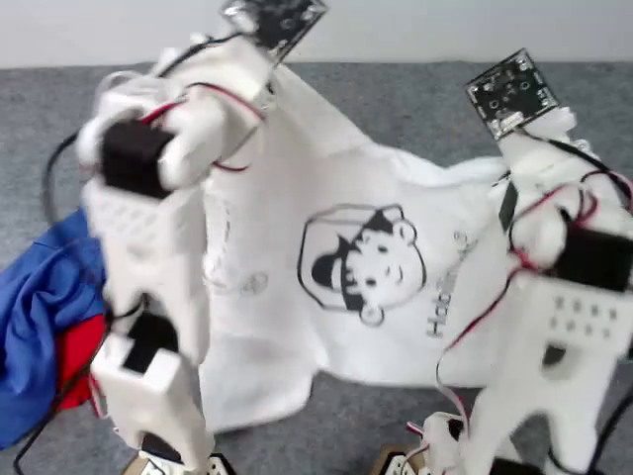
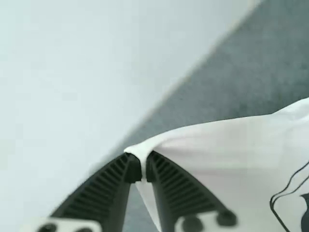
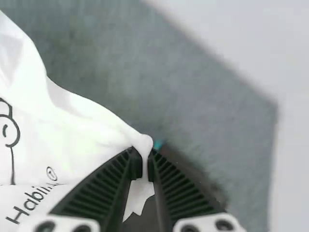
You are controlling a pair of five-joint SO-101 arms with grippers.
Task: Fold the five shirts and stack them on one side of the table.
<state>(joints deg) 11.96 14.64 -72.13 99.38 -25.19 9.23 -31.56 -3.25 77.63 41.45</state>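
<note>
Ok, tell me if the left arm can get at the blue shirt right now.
Probably not: its end effector is shut on a corner of the white shirt, so it would need to let go first. The blue shirt lies beside that arm.

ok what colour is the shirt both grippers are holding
White shirt with a black cartoon print; clearest in the high view.

Two white arms rise from the near edge of the worktop (image 1: 415, 99) and stretch toward its far side, the left arm (image 1: 148, 228) bent high at the elbow and the right arm (image 1: 559, 287) beside it. The left end effector (image 2: 143, 166) has its black ribbed fingers (image 2: 166, 183) pinched together on a fold of white shirt (image 2: 222, 154). The right end effector (image 3: 145, 162) is clamped the same way on another corner of it.
</note>
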